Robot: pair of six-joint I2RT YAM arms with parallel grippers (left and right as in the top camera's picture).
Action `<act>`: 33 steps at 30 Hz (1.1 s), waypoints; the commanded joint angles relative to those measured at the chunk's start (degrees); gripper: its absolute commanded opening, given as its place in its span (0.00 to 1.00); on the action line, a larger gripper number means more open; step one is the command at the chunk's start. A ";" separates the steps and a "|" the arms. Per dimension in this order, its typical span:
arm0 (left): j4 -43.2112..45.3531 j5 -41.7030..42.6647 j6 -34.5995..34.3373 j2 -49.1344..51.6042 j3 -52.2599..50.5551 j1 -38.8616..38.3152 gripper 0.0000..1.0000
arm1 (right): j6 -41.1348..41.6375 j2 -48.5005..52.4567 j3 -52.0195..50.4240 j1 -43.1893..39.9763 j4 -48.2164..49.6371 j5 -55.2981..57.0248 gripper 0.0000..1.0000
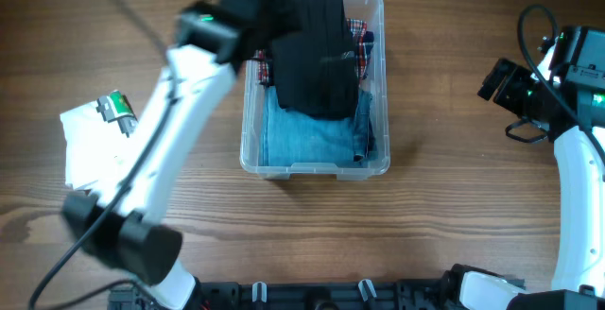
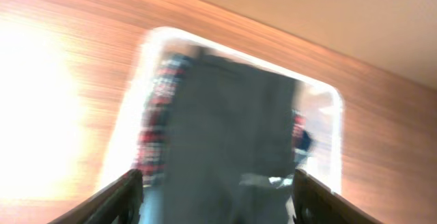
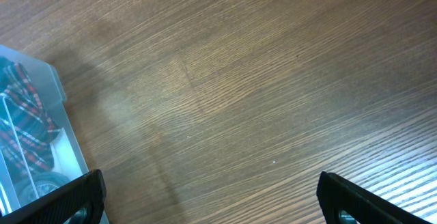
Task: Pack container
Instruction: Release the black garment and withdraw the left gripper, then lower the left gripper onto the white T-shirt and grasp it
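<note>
Wooden table (image 1: 454,187) before us; we judged the container (image 1: 378,163) nearly packed with clothes (image 1: 317,74); left gripper (image 2: 217,177) and right gripper (image 3: 210,177) gaped wide, empty; a white bundle (image 1: 90,145) lay outside, left.

One container (image 1: 378,164) stands on the desk (image 1: 454,215). Three garments lie in it: one black garment (image 1: 317,60), one blue denim garment (image 1: 312,138) and one red plaid garment (image 1: 360,38). At the left lie one white packet (image 1: 87,149) and one green item (image 1: 115,108). There are two arms, the left arm (image 1: 180,130) and the right arm (image 1: 579,187), and two grippers, the left gripper (image 2: 215,186) and the right gripper (image 3: 208,186).
</note>
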 commanded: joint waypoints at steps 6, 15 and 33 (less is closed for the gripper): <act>-20.00 -4.96 -0.35 -2.21 -0.24 16.65 1.00 | -0.09 0.28 0.57 -0.28 0.20 0.57 1.00; -28.11 -1.75 -0.09 -2.19 -1.88 32.57 1.00 | -0.09 0.28 0.57 -0.28 0.20 0.57 1.00; -17.81 -2.58 8.79 -2.19 -24.15 48.09 1.00 | -0.09 0.28 0.57 -0.28 0.20 0.57 1.00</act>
